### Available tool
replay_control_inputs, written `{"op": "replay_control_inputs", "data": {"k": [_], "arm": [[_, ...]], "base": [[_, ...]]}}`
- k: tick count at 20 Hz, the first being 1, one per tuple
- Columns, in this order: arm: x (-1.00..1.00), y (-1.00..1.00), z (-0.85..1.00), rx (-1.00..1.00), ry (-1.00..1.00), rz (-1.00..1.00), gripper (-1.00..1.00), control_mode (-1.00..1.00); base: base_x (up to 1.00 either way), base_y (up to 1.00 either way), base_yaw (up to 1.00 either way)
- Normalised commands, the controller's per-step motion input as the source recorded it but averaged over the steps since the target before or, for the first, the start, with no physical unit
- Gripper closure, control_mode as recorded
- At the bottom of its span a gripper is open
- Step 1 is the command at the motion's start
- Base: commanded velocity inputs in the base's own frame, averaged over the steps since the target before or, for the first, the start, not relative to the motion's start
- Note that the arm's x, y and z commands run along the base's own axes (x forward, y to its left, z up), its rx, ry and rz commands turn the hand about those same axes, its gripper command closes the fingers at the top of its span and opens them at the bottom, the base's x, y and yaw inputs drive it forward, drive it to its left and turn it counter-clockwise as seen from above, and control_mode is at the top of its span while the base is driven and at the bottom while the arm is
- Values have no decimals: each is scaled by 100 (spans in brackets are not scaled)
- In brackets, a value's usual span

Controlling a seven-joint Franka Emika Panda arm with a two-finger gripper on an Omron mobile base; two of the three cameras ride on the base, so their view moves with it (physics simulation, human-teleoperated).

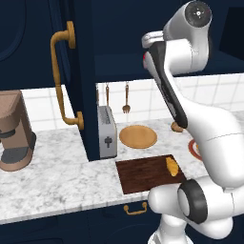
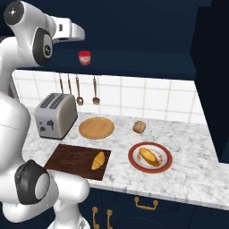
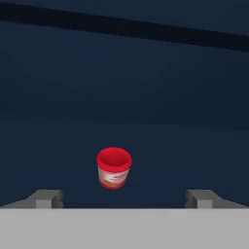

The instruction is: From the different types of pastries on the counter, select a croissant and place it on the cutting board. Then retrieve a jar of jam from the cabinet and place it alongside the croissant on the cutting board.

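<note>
The red jar of jam point(image 3: 114, 168) stands on the shelf inside the open navy cabinet point(image 2: 134, 58), ahead of my gripper point(image 3: 125, 199) and centred between its fingertips point(image 3: 46, 198), apart from them. The gripper is open and empty. From the right base view the jar point(image 2: 84, 57) sits just below and beyond my raised hand point(image 2: 79, 32). The golden-orange croissant point(image 2: 98, 160) lies on the right part of the dark cutting board point(image 2: 71, 160), also croissant point(image 1: 172, 167) on board point(image 1: 143, 174).
The cabinet door with its brass handle point(image 1: 62, 81) stands open at the left. On the counter point(image 2: 192, 147) are a toaster point(image 2: 56, 115), round tan plate point(image 2: 96, 128), brown bun point(image 2: 140, 127), the loaf point(image 2: 150, 156) on a red-rimmed plate, and a coffee machine point(image 1: 14, 131).
</note>
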Motion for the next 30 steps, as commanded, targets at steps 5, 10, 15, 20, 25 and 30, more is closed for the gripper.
{"op": "replay_control_inputs", "data": {"k": [5, 10, 15, 20, 25, 30], "arm": [[2, -36, -53, 6, 2, 0, -100, -100], [28, 24, 30, 0, 32, 0, -100, -100], [55, 20, 20, -1, 42, 0, -100, -100], [8, -25, -39, 1, 3, 0, -100, -100], [9, -18, -52, 0, -9, 0, -100, -100], [41, 14, -3, 0, -16, 0, -100, -100]], "base": [[0, 0, 0], [0, 0, 0], [0, 0, 0], [0, 0, 0], [0, 0, 0], [0, 0, 0]]}}
